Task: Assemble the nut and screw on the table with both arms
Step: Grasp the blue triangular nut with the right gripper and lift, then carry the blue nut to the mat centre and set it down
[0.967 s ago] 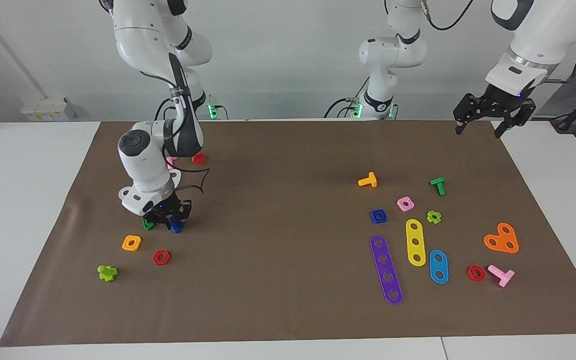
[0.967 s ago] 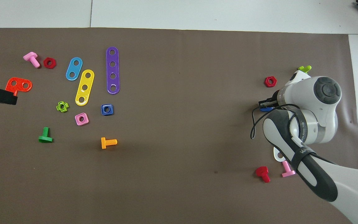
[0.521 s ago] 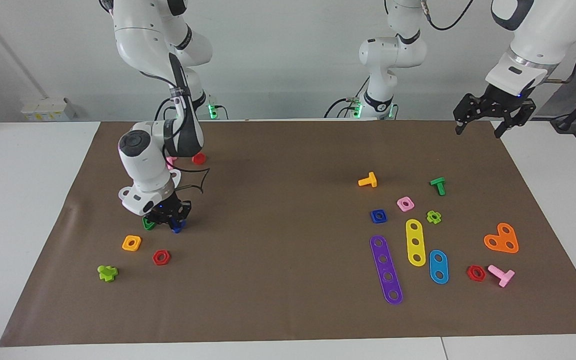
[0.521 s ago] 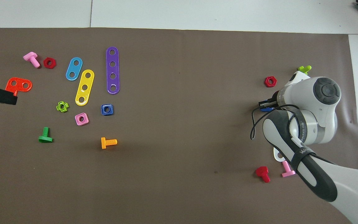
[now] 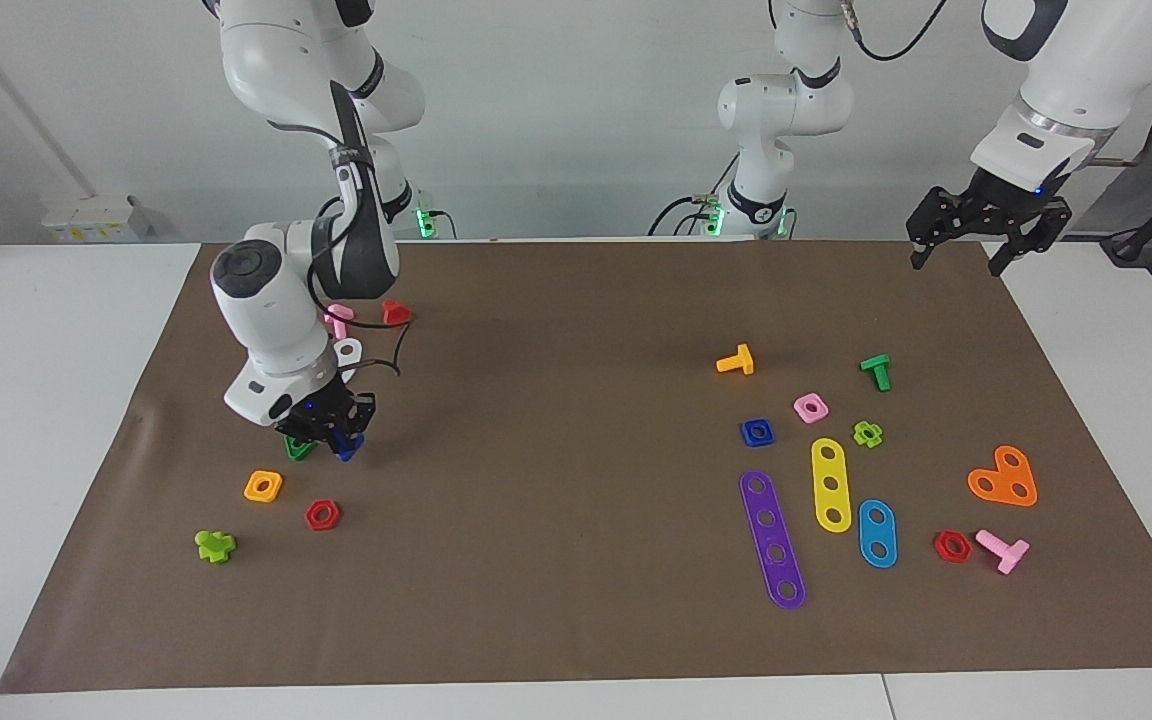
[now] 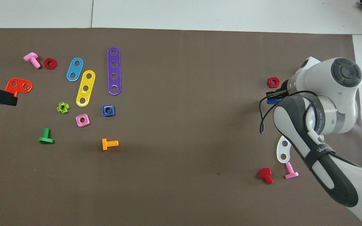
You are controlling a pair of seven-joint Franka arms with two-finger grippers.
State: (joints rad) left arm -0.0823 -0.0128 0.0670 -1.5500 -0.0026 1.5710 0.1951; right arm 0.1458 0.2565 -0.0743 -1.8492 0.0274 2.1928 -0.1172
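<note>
1. The right gripper [image 5: 334,440] is low over the brown mat at the right arm's end of the table [image 5: 56,400]. Its fingers are pressed tight on the blue screw [image 5: 346,451].
2. Only a small blue bit of the screw shows under the black fingers. I cannot tell whether it is held clear of the mat or touching it.
3. From above, the blue bit [image 6: 272,101] looks like a short bar lying sideways along the table. I cannot tell which end is the head or which way the shaft points.
4. A green piece [image 5: 298,449] sits right beside the screw, partly under the gripper.
5. An orange square nut [image 5: 263,486], a red six-sided nut [image 5: 322,515] and a light green piece [image 5: 215,546] lie on the mat farther from the robots than the gripper.
6. The blue nut [image 5: 757,432] lies flat on the mat toward the left arm's end, with its round hole facing up. It is well apart from the screw.
7. A pink square nut [image 5: 811,407] is near the blue nut, a bit nearer to the robots. A long purple strip [image 5: 772,538] starts just beside the blue nut and runs away from the robots.
8. The left gripper [image 5: 960,252] waits up in the air over the corner of the mat at its own end. Its fingers are spread wide and hold nothing.
</note>
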